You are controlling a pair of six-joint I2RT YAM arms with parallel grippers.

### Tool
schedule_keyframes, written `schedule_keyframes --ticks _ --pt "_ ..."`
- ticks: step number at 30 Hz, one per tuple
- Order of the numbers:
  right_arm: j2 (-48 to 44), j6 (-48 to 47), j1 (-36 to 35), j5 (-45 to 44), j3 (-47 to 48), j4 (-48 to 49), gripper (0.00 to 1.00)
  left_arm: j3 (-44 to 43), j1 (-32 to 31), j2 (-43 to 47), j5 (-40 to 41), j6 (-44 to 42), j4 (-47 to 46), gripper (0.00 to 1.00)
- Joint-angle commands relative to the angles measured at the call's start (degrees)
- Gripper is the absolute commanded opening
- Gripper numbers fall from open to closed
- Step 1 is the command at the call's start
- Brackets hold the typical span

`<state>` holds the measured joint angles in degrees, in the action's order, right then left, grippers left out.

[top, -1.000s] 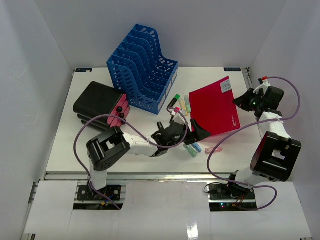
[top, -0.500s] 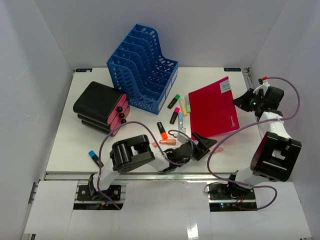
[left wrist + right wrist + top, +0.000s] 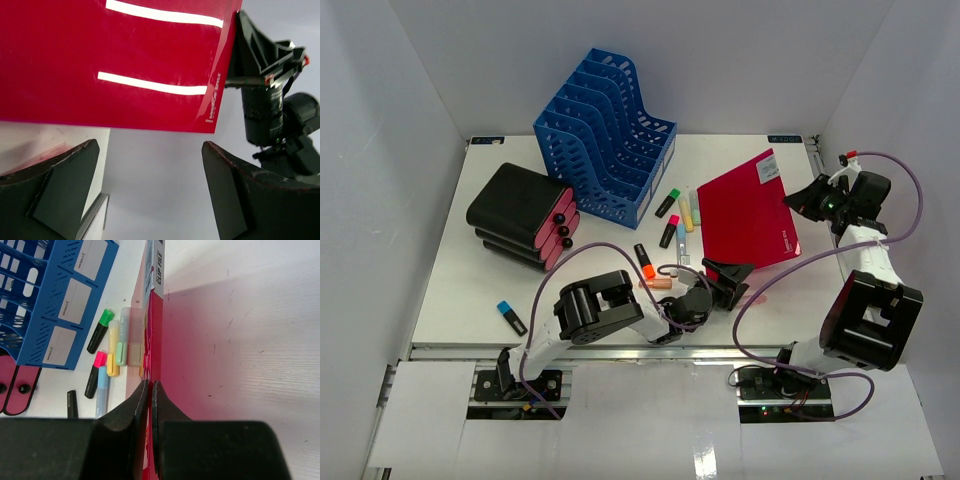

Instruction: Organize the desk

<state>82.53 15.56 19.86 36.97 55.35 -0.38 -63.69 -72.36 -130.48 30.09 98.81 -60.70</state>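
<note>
While the right gripper (image 3: 817,200) is clamped on the middle of the right edge of a red clip folder (image 3: 750,215) – seen edge-on between its fingers from the wrist – the left gripper (image 3: 724,279) sits low at the folder's near edge, jaws spread wide and grasping nothing. The desk (image 3: 470,280), a broad white tabletop, fills the middle of the overhead view. On it stand a blue file rack (image 3: 605,135) at the back, scattered highlighters (image 3: 680,215) just beside the folder, and a black-and-pink case (image 3: 520,215) to the left.
</note>
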Motion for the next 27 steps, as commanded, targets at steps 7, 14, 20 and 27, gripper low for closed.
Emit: schedule_keyframes --ticks 7,14,20,27 --pt "-3.9 2.4 0.2 3.5 -0.4 0.5 0.08 -4.7 0.5 -2.6 9.3 4.7 -3.0 0.87" --pt "-4.5 2.3 0.2 3.6 -2.3 -1.1 0.08 -4.7 0.6 -3.3 11.4 4.7 -6.2 0.72" --pt "-5.5 1.3 0.3 3.4 -4.2 -1.6 0.08 -4.6 0.8 -4.6 11.8 2.9 -11.6 0.58" --pt "-7.7 -0.2 0.6 3.6 -6.2 -2.6 0.08 -4.9 1.3 -5.5 11.3 1.2 -15.5 0.42"
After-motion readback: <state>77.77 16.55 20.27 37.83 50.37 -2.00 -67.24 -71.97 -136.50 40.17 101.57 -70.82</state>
